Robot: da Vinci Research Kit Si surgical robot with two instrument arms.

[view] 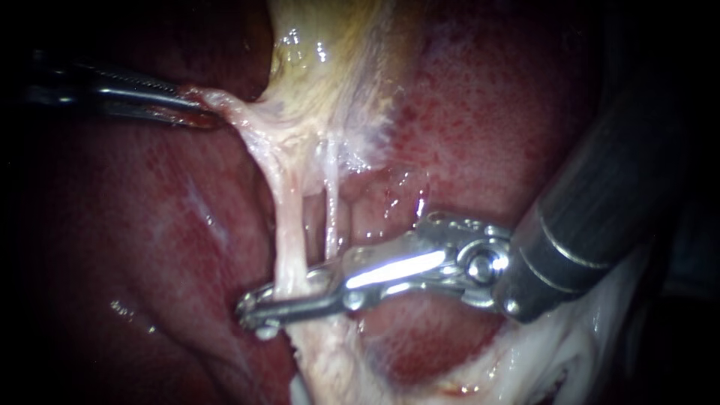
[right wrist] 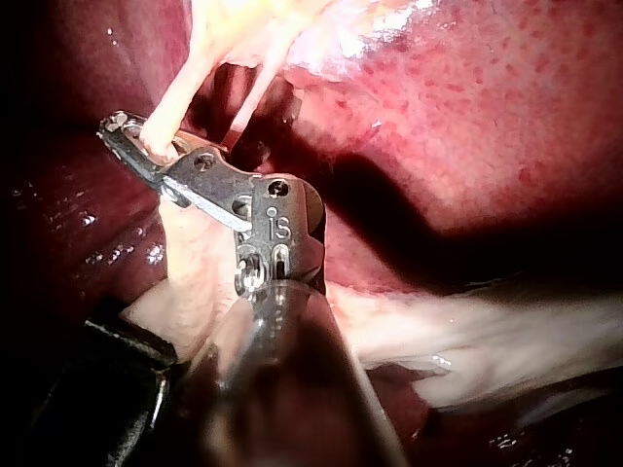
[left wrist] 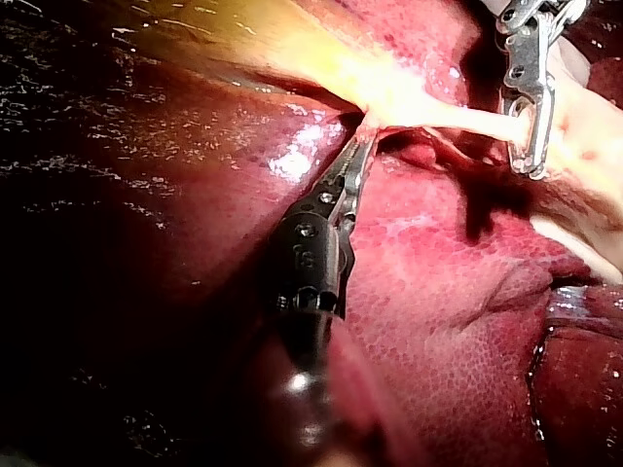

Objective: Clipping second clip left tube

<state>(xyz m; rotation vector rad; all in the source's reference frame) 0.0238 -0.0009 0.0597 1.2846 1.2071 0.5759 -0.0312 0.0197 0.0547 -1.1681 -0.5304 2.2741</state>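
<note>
Nearest is the right instrument (view: 259,313). Its dark shaft comes in from the right, low over the liver (view: 525,112), and ends in a bright metal wrist and two long, thin jaws. The jaws are drawn close around the left tube (view: 289,240), one on each side, and both touch it. Their tips almost meet just past the tube's far side. They take the tube low on its length, close to where it runs into the white tissue (view: 330,367) at the liver's lower edge. The right wrist view shows the same thing, with the tube passing through the narrow slot between the jaws near their tips.

A thin strand (view: 331,210) hangs just beside the tube on the shaft side. It runs down to the upper jaw, behind it and outside the slot. Between the tube and the strand there is only a slim dark gap.

The left instrument (view: 196,111) reaches in from the left edge, well above the right one. Its jaws are pressed together on the pale tissue (view: 247,120) under the gallbladder (view: 322,60), and that tissue is stretched taut toward the left. The tube and the strand hang from this tissue, both pulled straight.

Open liver lies to the left of the tube and below the left instrument. The two instruments are well apart. On the right, the shaft and wrist cover the liver's lower right part.
</note>
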